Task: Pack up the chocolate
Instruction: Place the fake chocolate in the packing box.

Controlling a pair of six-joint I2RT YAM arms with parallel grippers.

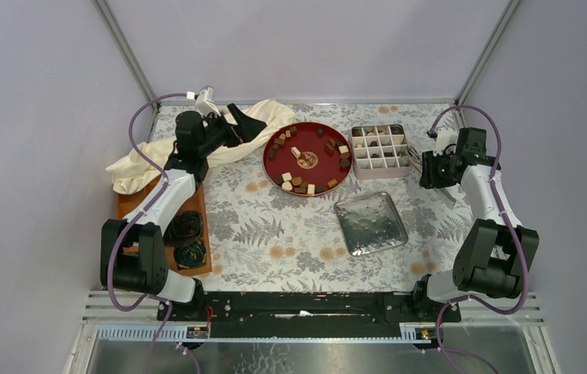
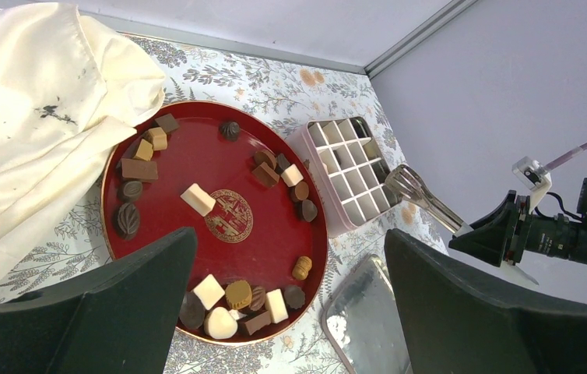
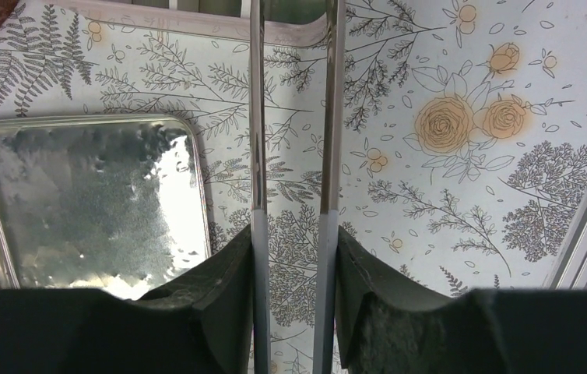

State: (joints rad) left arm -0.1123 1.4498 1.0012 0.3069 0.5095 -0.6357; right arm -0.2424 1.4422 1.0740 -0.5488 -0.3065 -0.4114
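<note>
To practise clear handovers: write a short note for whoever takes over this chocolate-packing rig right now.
Left gripper: open, empty, hovering beside the red tray, over the cloth.
Right gripper: shut on the tongs, tips beside the divided box.
Done: a few pieces sit in box compartments.
Left: most chocolates lie on the tray; many compartments are empty.

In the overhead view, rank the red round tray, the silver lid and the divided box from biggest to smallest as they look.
1. red tray, clearly the largest.
2 and 3. silver lid and divided box look about alike. The lid may be slightly bigger, but it lies nearer the camera, so I won't rank them.
</note>
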